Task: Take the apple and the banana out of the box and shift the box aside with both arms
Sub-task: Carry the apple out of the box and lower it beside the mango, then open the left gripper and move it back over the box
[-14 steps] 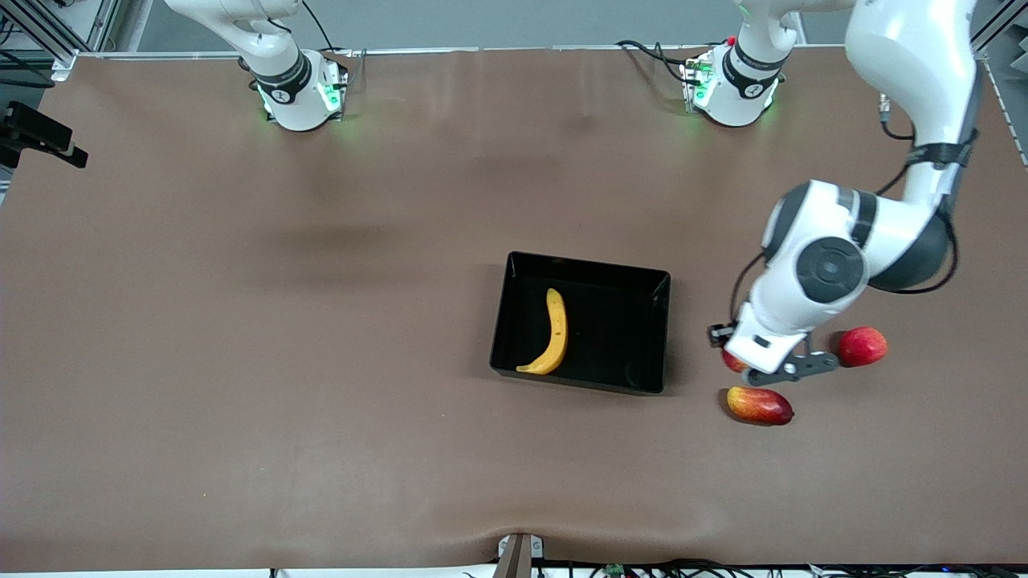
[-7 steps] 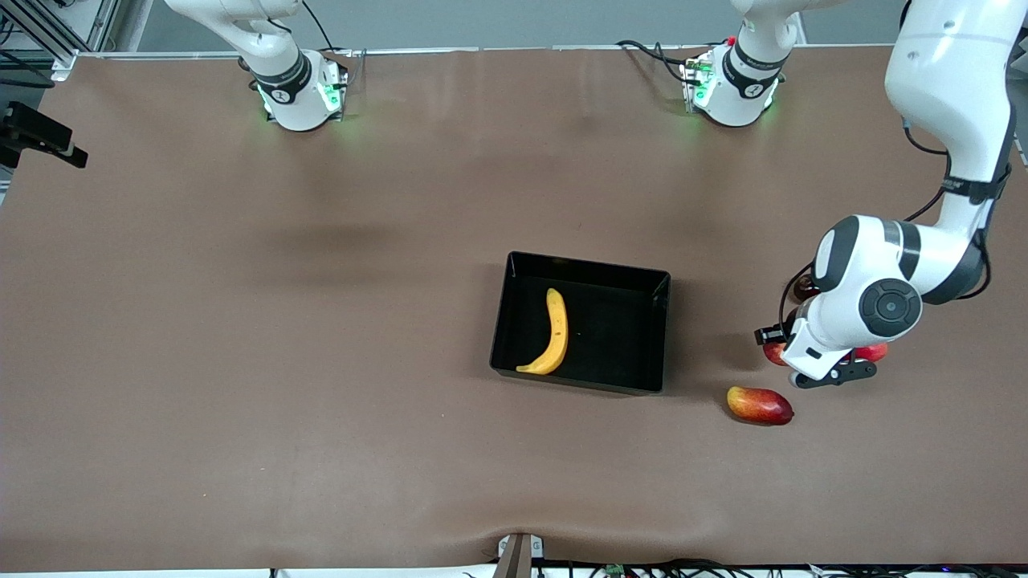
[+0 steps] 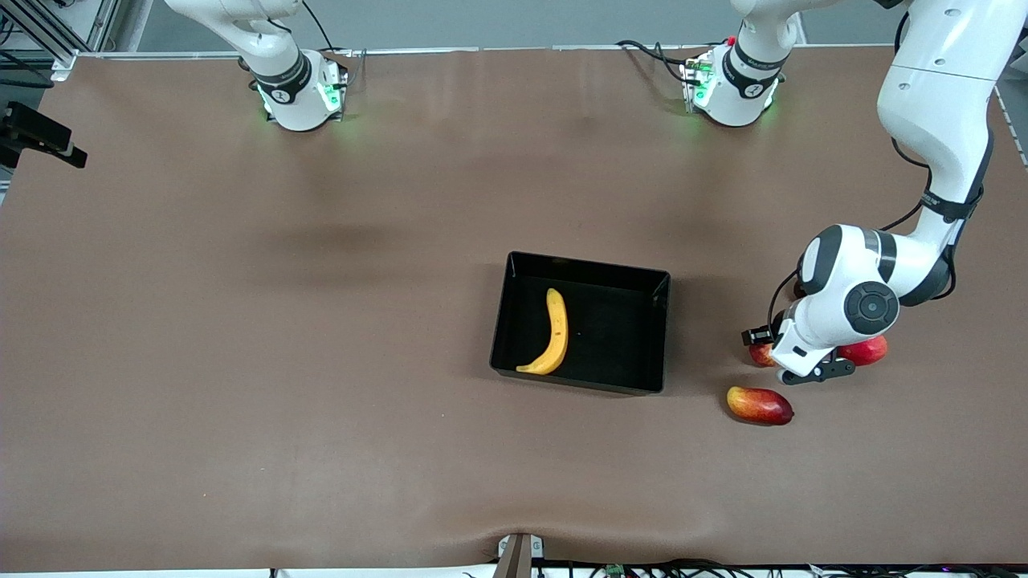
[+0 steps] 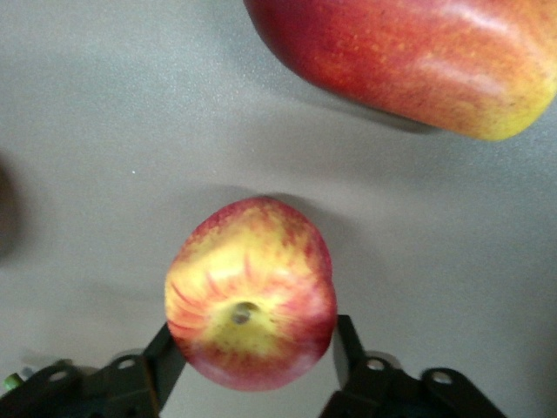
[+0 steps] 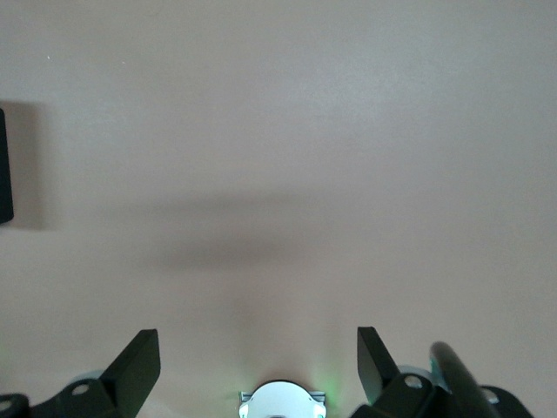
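Note:
The yellow banana (image 3: pixel 552 331) lies in the black box (image 3: pixel 622 341) at the middle of the table. My left gripper (image 3: pixel 763 355) is opening around the small red apple with yellow streaks (image 3: pixel 758 354), just above the table between the box and a plain red fruit. In the left wrist view the apple (image 4: pixel 251 318) sits between the two black fingers (image 4: pixel 165 359), stem dimple facing the camera. My right gripper (image 5: pixel 258 366) is open and empty, held high over bare table near its own base; it shows at the left edge of the front view.
An oblong red-yellow mango (image 3: pixel 760 405) lies on the table nearer the front camera than the left gripper and also shows in the left wrist view (image 4: pixel 418 61). A plain red round fruit (image 3: pixel 866 351) lies partly under the left arm's wrist.
The left gripper with the apple swung away from the box toward the left arm's end of the table, then came back a little. The right arm has not moved.

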Controlling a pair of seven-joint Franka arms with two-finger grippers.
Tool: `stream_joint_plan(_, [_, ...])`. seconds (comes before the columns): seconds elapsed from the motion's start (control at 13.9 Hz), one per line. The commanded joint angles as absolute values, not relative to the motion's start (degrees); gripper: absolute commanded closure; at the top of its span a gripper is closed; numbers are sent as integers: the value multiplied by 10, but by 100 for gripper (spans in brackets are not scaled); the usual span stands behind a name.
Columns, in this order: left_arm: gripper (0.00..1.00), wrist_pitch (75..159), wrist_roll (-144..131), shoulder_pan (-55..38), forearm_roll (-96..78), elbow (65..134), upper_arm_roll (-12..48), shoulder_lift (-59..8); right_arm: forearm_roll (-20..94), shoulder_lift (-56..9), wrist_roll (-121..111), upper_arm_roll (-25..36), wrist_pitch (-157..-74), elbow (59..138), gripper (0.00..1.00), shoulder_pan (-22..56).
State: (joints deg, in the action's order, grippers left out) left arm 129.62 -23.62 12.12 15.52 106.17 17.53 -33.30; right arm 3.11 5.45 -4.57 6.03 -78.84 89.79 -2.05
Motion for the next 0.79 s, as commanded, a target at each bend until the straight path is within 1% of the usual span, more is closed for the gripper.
stream_joint_plan(0.0, [0,1298,-247,123,164,1061,185,-302,41,54,-47,53,-786,896,0,-36])
stream_joint_plan(0.14, [0,1266,-253,120,161,1046,199,-269,41,54,-47,53,-786,896,0,-35])
stream_joint_plan(0.29, [0,1209,-257,120,160,1009,223,-250,41,54,-47,53,-786,896,0,-35])
stream_joint_plan(0.5, [0,1121,-312,113,163,936,273,-250,41,54,-47,53,-786,896,0,-36])
stream_joint_plan(0.58, [0,1111,-335,99,161,922,286,-251,41,54,-47,53,-786,896,0,-36])
stream_joint_plan(0.72, [0,1111,-402,48,161,914,287,-254,41,54,-47,53,-786,895,0,-36])
